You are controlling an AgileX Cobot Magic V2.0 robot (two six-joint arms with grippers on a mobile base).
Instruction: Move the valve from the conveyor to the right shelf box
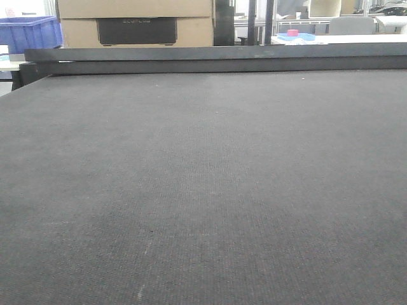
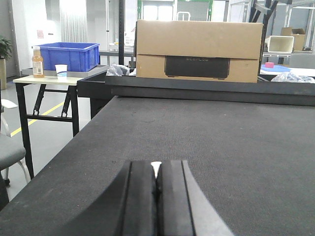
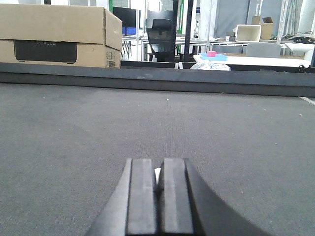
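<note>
A workshop stands behind, with metal racking, bright windows and white benches at the back. Nearest to me the conveyor fills almost the whole front view, a wide, dark grey woven belt running flat to a black rail along its far edge. Just beyond that rail sits a big cardboard box with a dark panel on its face, and a blue crate is off to its left.

The left end effector hangs low over the belt near the belt's left edge. Its two black fingers are pressed together, with only a sliver of white showing at the tips. The right end effector sits the same way, low above the belt and closed, with a pale speck in the seam.

Past the belt's left side is a small surface on black legs, carrying an orange bottle and a paper cup. A black office chair stands behind the rail in the right wrist view.
</note>
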